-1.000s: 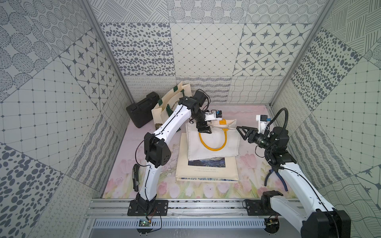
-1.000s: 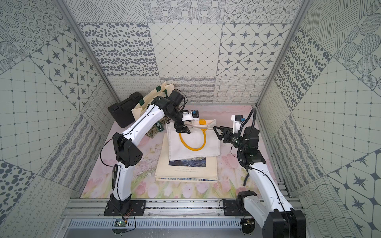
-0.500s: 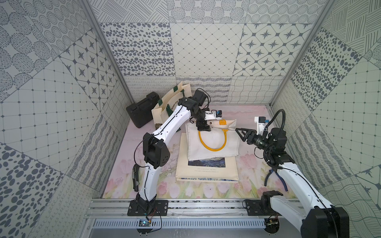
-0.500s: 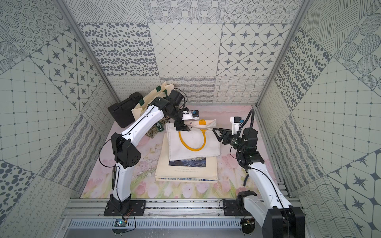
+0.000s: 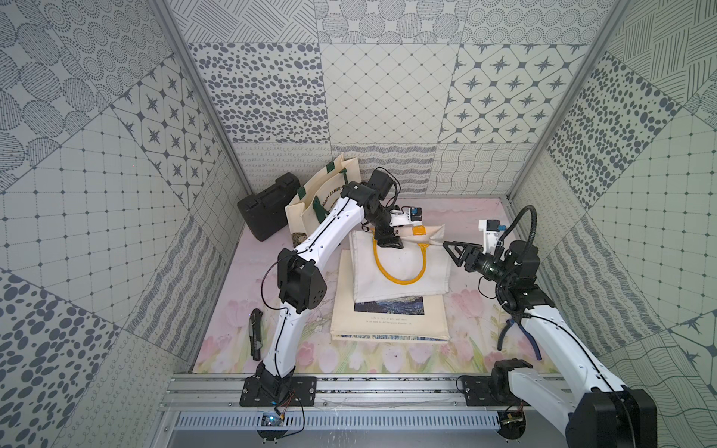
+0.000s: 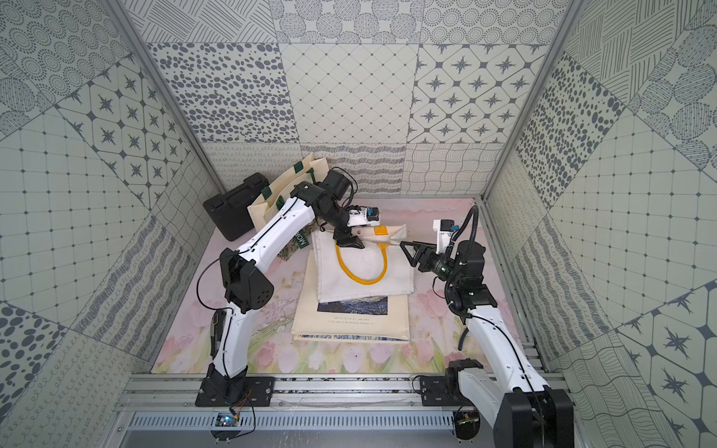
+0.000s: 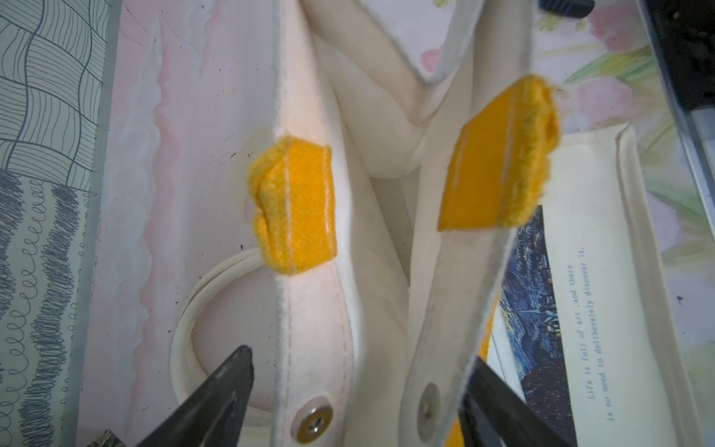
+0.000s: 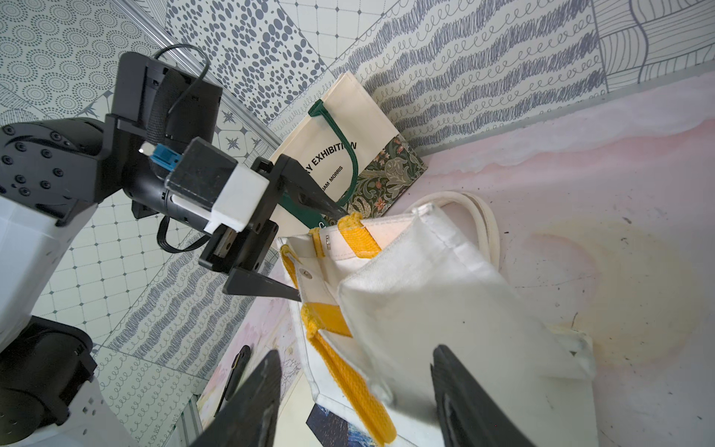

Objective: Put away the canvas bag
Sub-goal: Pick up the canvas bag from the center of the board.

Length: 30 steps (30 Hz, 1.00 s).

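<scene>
Left tool (image 7: 360,358), jaws apart, astride the gaping mouth of the cream, yellow-handled canvas bag (image 5: 403,290).

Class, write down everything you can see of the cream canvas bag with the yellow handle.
The cream canvas bag looks like stiff woven cloth. It lies partly on a printed bag, its mouth gaping toward the back wall. A yellow handle loops over its upper face; a white rope handle rests on the mat behind. Yellow tabs and a metal snap sit at the rims. The left gripper's open fingers straddle both rims; the right gripper is open at its side edge.
</scene>
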Each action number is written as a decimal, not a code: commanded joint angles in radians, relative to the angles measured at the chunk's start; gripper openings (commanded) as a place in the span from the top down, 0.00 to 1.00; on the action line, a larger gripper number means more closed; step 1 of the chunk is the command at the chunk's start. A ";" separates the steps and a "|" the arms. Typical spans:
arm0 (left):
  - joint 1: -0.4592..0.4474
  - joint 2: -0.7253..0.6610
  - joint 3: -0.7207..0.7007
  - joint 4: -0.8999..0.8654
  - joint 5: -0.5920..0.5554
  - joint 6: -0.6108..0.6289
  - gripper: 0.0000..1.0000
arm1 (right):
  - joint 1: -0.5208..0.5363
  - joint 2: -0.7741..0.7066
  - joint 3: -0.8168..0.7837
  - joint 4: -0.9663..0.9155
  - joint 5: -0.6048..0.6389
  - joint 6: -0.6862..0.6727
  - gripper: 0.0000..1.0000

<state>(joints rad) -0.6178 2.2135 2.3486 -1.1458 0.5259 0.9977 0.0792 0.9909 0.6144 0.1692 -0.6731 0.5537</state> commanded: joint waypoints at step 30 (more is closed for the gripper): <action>-0.091 -0.287 -0.321 -0.082 -0.007 0.042 1.00 | 0.009 -0.053 0.080 0.002 -0.011 -0.033 0.38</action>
<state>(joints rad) -0.7113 2.0239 2.0895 -1.2129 0.5419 0.9657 0.0895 0.9550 0.6327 0.1535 -0.6731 0.5617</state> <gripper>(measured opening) 0.066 0.617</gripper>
